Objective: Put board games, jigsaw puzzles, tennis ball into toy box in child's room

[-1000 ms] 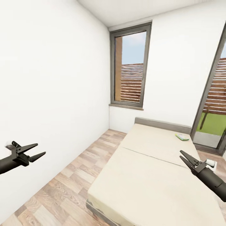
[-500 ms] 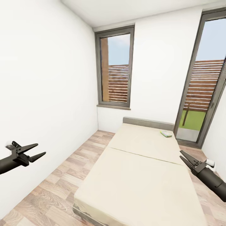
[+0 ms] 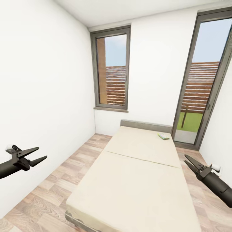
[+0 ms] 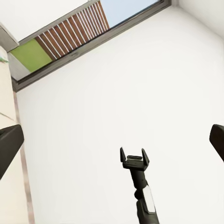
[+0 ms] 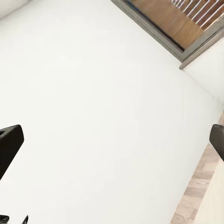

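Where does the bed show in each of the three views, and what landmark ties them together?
Head view: the bed fills the lower middle.
Left wrist view: a cream strip along the picture's edge.
Right wrist view: seemingly a cream sliver in a corner, beside the wood floor.
Shared landmark: the slatted fence outside.

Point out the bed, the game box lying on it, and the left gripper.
bed [image 3: 135,180]: head view, bare mattress top.
game box [image 3: 163,136]: head view, its printed lid.
left gripper [image 3: 38,154]: head view, between open fingertips.

home bedroom | bed [image 3: 135,180] | wood floor [image 3: 61,187] | tall windows [image 3: 112,69]
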{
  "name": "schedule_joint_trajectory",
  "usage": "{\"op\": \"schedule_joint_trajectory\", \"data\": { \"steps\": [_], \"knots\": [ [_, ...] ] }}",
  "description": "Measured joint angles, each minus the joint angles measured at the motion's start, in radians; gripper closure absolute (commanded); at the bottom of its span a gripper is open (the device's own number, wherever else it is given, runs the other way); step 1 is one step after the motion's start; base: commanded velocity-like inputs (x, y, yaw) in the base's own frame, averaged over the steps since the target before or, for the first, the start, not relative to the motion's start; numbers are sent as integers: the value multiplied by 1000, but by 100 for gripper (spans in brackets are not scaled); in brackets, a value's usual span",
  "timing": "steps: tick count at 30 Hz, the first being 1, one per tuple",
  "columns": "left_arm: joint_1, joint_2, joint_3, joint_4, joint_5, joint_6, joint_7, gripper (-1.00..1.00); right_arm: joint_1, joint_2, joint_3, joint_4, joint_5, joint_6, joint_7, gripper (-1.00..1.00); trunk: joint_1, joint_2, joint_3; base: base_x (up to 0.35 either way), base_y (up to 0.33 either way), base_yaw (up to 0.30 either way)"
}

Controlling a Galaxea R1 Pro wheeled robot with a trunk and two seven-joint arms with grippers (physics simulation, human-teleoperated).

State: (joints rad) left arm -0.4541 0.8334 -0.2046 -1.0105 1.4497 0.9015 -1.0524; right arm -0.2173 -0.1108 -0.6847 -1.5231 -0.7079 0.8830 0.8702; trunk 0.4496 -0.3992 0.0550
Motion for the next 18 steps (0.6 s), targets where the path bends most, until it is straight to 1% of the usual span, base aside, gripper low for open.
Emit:
{"op": "schedule_joint_trajectory", "data": {
  "steps": [10,14,18],
  "knots": [
    [0,0,0,0,0,0,0,-100,0,-1,-1,30,0,-2,0,-100,0,0,-9,0,-32,-215],
    [0,0,-1,0,0,0,1,-100,0,-1,-1,34,0,-2,0,-100,0,0,-13,0,-147,-236],
    [0,0,0,0,0,0,2,-100,0,0,-1,38,2,-2,0,-100,0,0,-16,0,-237,-244]
  ]
}}
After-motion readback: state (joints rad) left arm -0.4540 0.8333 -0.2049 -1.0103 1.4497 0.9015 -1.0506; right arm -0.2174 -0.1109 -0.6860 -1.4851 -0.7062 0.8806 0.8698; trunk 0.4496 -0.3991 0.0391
